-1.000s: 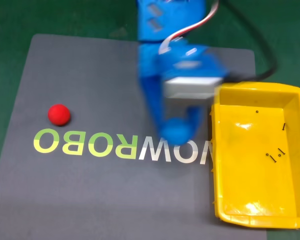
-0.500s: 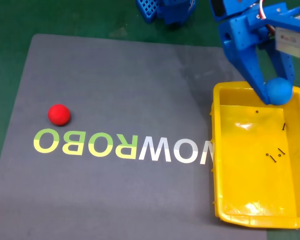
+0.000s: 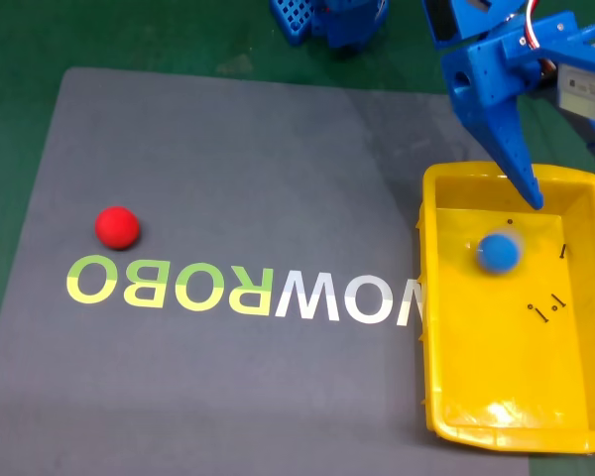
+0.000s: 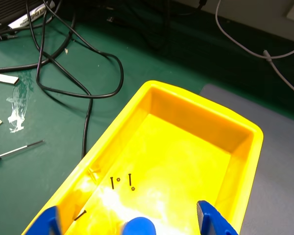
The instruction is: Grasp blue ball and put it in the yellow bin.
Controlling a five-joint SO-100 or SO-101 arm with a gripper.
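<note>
- My end effector [image 4: 130, 223] hangs spread apart above the yellow bin [image 3: 446, 347], so nothing is pinched.
- The blue ball [image 3: 498, 252] looks blurred inside the bin, near its far end; I judge it freshly dropped.
- The red ball [image 3: 117, 227] sits well apart.

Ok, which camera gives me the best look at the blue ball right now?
The fixed view: the blue ball shows whole, slightly blurred, inside the yellow bin below the open gripper. The wrist view catches just the ball's top at the bottom edge, between the fingertips.
</note>
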